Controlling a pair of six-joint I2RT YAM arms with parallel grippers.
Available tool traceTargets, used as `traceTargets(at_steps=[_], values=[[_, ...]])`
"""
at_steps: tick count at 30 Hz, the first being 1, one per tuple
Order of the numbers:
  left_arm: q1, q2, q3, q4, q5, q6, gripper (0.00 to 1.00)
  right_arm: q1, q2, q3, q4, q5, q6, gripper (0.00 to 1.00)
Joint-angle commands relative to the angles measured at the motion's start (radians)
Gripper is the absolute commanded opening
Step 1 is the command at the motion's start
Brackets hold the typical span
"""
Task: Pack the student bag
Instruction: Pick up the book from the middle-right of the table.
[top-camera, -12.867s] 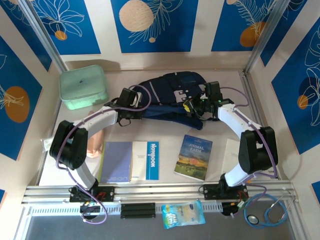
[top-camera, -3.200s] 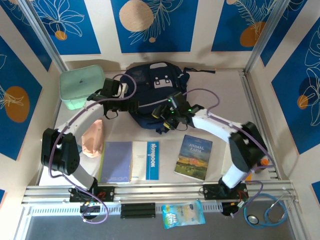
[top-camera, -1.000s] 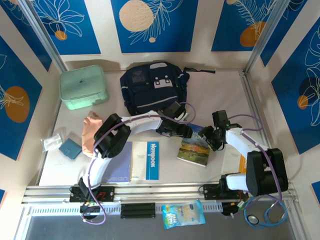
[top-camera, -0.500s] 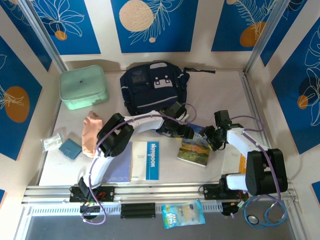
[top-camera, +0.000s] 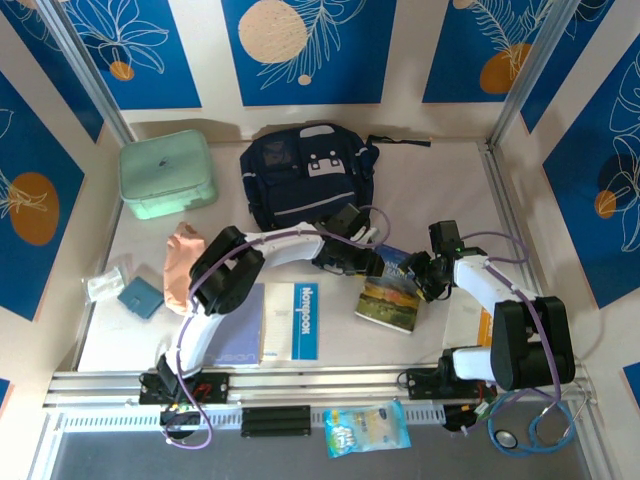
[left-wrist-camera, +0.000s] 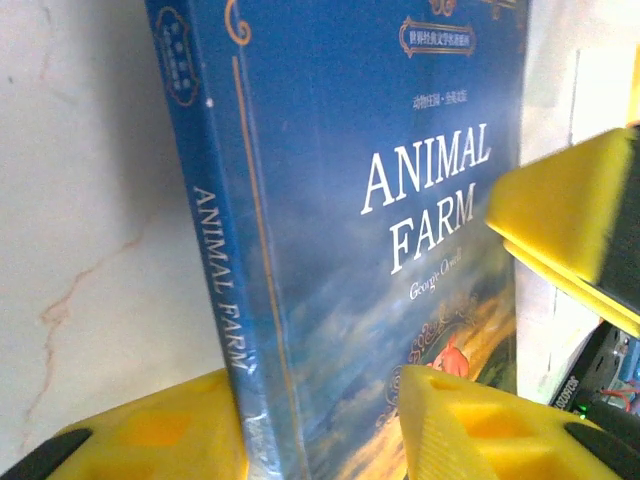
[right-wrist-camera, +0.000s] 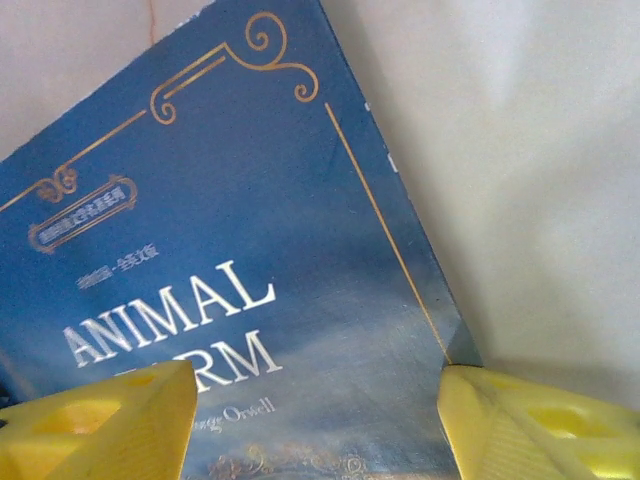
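Left arm stretches far across the desk (top-camera: 450, 190) to the right, elbow bent. Left claw (top-camera: 368, 265) is narrow & is closing on the spine side of the Animal Farm book (top-camera: 390, 300). Right arm is folded up w/ right claw (top-camera: 420, 274) wide over the book's corner. Student bag (top-camera: 305, 180) sits at the desk's back, not touching the book.

We saw the book (top-camera: 390, 305) right of centre on the table (top-camera: 440, 190), with the left gripper (top-camera: 375, 265) and the right gripper (top-camera: 416, 272) meeting at its far edge. Behind them sat the student bag (top-camera: 308, 185), near the mint box (top-camera: 167, 175).
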Motion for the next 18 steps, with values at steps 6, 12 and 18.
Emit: traceTargets(at_steps=[6,12,18], values=[[-0.014,-0.035,-0.010,0.152,0.133,-0.055,0.33,-0.001,0.060,-0.035,0.095,-0.084,0.031,0.67],[-0.010,-0.039,0.012,0.096,0.083,-0.029,0.15,-0.002,0.060,-0.024,0.084,-0.066,0.023,0.67],[0.050,-0.127,-0.027,0.077,-0.009,-0.001,0.00,-0.002,0.019,-0.011,0.125,-0.096,0.011,0.68]])
